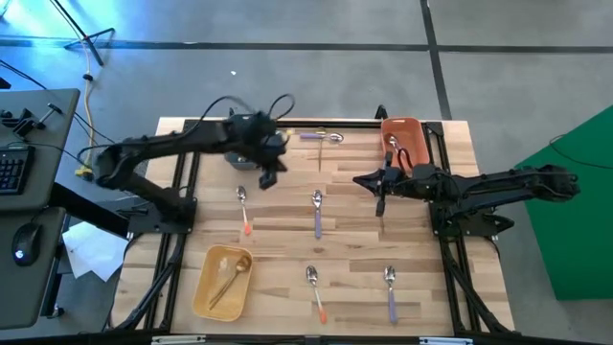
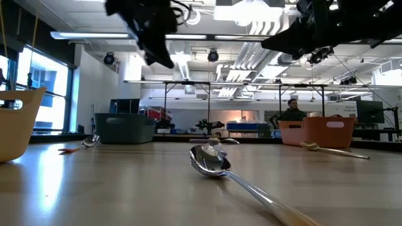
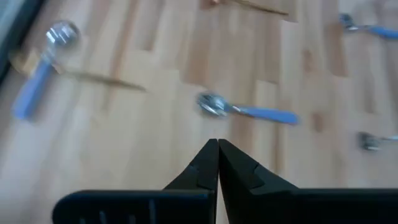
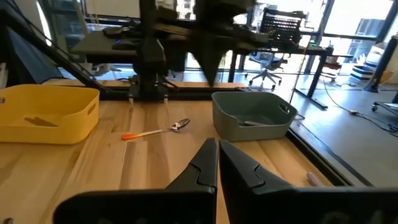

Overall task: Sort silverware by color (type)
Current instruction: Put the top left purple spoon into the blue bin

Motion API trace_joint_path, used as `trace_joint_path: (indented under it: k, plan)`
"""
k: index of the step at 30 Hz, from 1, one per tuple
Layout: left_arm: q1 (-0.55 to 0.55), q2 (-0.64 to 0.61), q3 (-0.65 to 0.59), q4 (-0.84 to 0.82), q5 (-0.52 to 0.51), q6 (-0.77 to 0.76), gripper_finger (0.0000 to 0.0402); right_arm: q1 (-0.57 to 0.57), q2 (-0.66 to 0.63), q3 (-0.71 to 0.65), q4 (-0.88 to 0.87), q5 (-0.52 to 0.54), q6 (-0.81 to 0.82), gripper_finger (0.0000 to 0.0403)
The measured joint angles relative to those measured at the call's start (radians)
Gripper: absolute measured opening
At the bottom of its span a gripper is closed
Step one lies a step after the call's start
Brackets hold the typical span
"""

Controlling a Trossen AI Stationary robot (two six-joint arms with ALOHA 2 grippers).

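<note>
Silverware lies scattered on the wooden table. An orange-handled spoon (image 1: pixel 244 209) and a purple-handled spoon (image 1: pixel 317 213) lie mid-table. Another orange-handled one (image 1: pixel 315 290) and a purple-handled one (image 1: pixel 391 290) lie near the near edge. A purple-handled piece (image 1: pixel 321 137) lies at the far edge, crossed by a gold piece (image 3: pixel 93 78). My left gripper (image 1: pixel 268 180) (image 3: pixel 217 146) hovers shut above the table, between the far purple piece and the middle purple spoon (image 3: pixel 245 111). My right gripper (image 1: pixel 362 180) (image 4: pixel 217 146) is shut in the air beside the orange bin, pointing toward the table's left.
A yellow bin (image 1: pixel 222 281) near the near-left corner holds gold pieces. An orange bin (image 1: pixel 404 142) at the far right holds an orange-handled piece. A grey bin (image 4: pixel 252 115) sits far left, partly under my left arm. A person (image 2: pixel 292 112) sits in the room beyond.
</note>
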Motion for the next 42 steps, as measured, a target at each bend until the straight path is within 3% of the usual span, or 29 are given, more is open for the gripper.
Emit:
trace_joint_path:
  k: [4,7,10,13,17,26,31,37,42]
  plan:
    - [0.079,0.190,0.212,-0.095,0.002,0.138,0.0000,-0.050,0.000,0.000,0.003,-0.033,-0.005,0.0000]
    - [0.127,0.347,0.390,-0.253,-0.001,0.233,0.0000,-0.092,0.000,0.000,0.001,-0.073,-0.006,0.0000]
    - [0.159,0.478,0.518,-0.333,0.007,0.250,0.0000,-0.128,0.000,0.000,-0.014,-0.102,-0.021,0.0000]
    - [0.180,0.527,0.561,-0.343,0.006,0.264,0.0001,-0.153,0.000,-0.001,-0.032,-0.109,-0.022,0.0000]
    - [0.193,0.571,0.574,-0.323,-0.075,0.301,0.0009,-0.161,0.000,-0.001,-0.058,-0.127,-0.034,0.0000]
    - [0.194,0.638,0.585,-0.246,-0.139,0.311,0.0097,-0.161,0.000,-0.001,-0.076,-0.170,-0.126,0.0000]
    - [0.208,0.727,0.704,-0.248,-0.145,0.320,0.0132,-0.161,-0.003,-0.001,-0.087,-0.202,-0.136,0.0000]
    - [0.235,0.880,0.914,-0.381,-0.154,0.371,0.0136,-0.161,-0.003,-0.001,-0.089,-0.203,-0.153,0.0000]
    - [0.251,0.952,0.984,-0.387,-0.184,0.405,0.0136,-0.161,-0.003,-0.001,-0.089,-0.206,-0.163,0.0000]
